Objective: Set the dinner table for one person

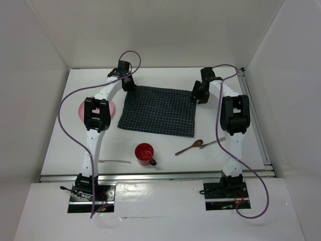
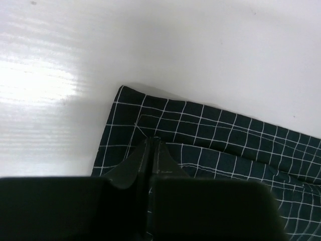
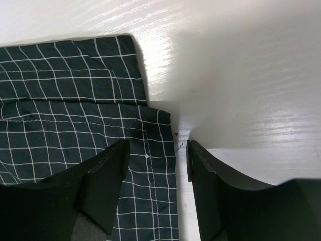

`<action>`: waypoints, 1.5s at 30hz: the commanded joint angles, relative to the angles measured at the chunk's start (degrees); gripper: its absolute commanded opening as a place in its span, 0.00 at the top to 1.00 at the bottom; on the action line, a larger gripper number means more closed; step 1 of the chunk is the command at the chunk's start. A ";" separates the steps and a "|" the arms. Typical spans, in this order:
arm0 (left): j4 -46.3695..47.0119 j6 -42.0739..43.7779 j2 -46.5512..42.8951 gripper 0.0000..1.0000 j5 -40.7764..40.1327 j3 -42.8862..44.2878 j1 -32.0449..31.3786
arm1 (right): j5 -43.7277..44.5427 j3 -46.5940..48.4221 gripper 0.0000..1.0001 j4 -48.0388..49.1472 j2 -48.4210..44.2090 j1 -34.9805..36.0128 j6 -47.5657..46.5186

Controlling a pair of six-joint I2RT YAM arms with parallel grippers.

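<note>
A dark navy checked cloth lies spread on the white dinner table. My left gripper is at the cloth's far left corner. In the left wrist view its jaws are pressed together on a small raised crease of the cloth; the corner itself lies flat. At the far right corner my right gripper is open. In the right wrist view it straddles the cloth's edge, one finger over the fabric and the other over bare table.
A pink plate sits at the left, partly under the left arm. A red mug stands near the front. A wooden spoon and a metal utensil lie front right, another metal utensil front left.
</note>
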 commanded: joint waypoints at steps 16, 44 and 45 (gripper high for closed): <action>0.39 0.57 -10.83 1.00 -1.05 -2.16 0.33 | 2.21 2.43 0.99 -2.14 -1.64 0.26 -1.40; -0.13 2.68 -12.58 1.00 -1.66 -1.10 0.33 | 4.05 7.89 1.00 -0.91 0.92 0.79 -2.98; -0.13 2.68 -12.58 1.00 -2.18 -1.10 0.33 | 5.01 7.89 1.00 -0.91 0.13 1.31 -2.98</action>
